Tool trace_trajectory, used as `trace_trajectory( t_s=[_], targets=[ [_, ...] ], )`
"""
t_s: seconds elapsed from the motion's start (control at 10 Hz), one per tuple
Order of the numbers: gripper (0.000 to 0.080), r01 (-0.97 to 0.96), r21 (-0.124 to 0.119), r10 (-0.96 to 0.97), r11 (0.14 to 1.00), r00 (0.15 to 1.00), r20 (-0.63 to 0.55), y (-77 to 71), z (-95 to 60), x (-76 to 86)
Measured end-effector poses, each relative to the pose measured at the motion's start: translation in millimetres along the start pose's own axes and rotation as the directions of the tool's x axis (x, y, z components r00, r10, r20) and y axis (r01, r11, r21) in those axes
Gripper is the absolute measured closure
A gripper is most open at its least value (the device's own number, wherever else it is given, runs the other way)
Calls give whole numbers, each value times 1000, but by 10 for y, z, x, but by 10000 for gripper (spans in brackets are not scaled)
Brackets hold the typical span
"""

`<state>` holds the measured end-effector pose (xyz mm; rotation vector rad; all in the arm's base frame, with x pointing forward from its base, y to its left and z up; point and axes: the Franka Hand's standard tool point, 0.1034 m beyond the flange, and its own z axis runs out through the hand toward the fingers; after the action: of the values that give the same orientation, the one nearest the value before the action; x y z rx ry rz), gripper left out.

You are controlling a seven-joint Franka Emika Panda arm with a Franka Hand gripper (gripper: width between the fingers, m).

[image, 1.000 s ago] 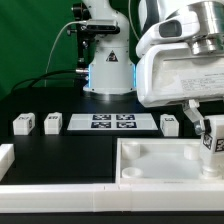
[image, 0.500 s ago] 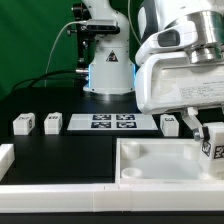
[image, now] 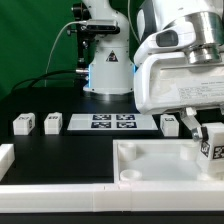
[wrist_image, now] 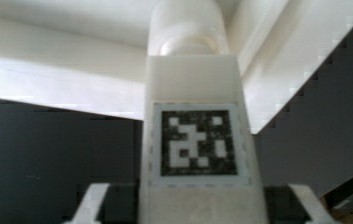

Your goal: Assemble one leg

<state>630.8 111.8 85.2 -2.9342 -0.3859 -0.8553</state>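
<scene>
White plastic, short & blocky: the leg (image: 210, 146) is up off the table, held in the gripper (image: 205, 134). The gripper's two fingers are closed in narrow on the leg's sides, so it's holding the leg. The leg stands about upright w/ its black & white square tag facing the camera. It's at the exterior view's right, over the right side of the big white tray (image: 150, 150). Can't tell if the leg's low end touches the tray or not.

In the wrist view the leg (wrist_image: 198, 95) fills the middle, tag clear on its flat face, a rounder bit at its far end, w/ white tray walls behind it.

Past the tray, near the middle of the black table (image: 60, 150), lies the marker board (image: 112, 122), flat. Just beside the board on the exterior view's right sits one small white block (image: 170, 124). On the board's other side sit a second block (image: 52, 122) & a third block (image: 22, 124), near each other. The robot base (image: 107, 70) stands behind the board, green cloth (image: 30, 50) at the back.
</scene>
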Motion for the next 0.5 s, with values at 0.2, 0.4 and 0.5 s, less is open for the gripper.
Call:
trace_trajectory(
  t_s=[0.2, 0.4, 0.5],
  targets=[
    [504, 0, 0, 0, 1000, 1000, -2, 2, -11, 18],
    [194, 0, -1, 0, 1000, 1000, -3, 4, -12, 22],
    [194, 1, -1, -1, 1000, 1000, -3, 5, -13, 23]
  ],
)
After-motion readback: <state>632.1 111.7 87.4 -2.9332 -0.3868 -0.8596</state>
